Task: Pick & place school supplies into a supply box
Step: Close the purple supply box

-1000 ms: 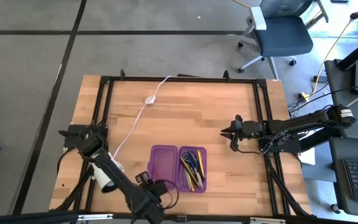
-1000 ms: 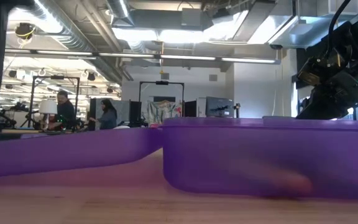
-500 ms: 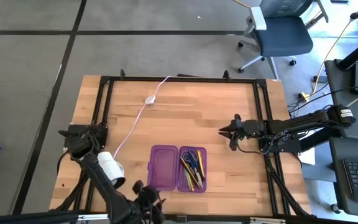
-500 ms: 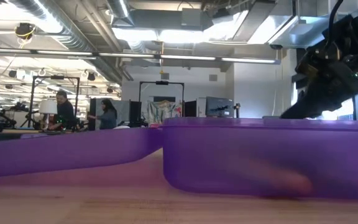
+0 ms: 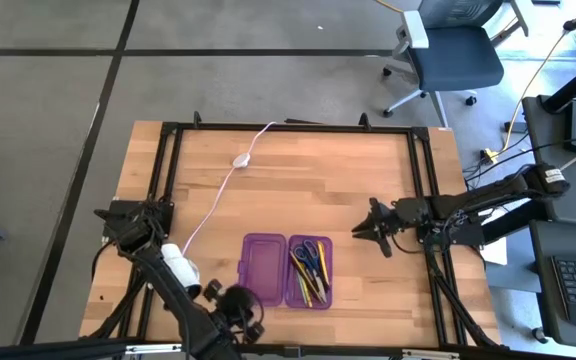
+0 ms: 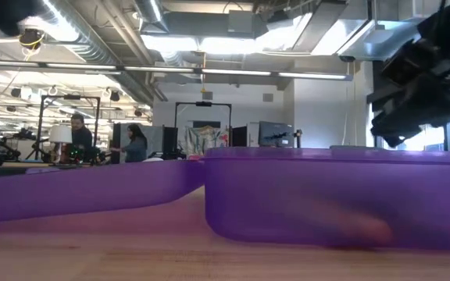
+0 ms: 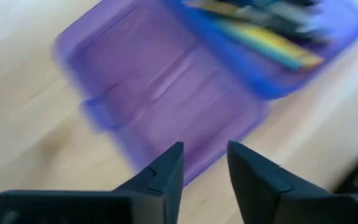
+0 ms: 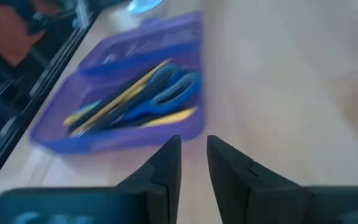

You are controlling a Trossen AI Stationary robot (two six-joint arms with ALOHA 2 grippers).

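Both halves of supply box [image 5: 288,270] lying open, school supplies [image 5: 309,270] inside right half. Left gripper [image 7: 205,163] and right gripper [image 8: 193,155] slightly parted, empty.

Worktop [image 5: 308,190]: pale wood, visible grain, matt. 
Frame [image 5: 173,150] on worktop: black metal, matt. 
Supply box [image 5: 264,270]: translucent purple plastic, smooth, slight gloss. 
Scissors [image 8: 166,93]: blue plastic handles, glossy. 
Cable [image 5: 213,200]: white, smooth sheath. 
Left pincer [image 7: 205,177] fingers [image 7: 166,177]: dark matt plastic. 
Floor [image 5: 48,110]: grey, matt, concrete-like.
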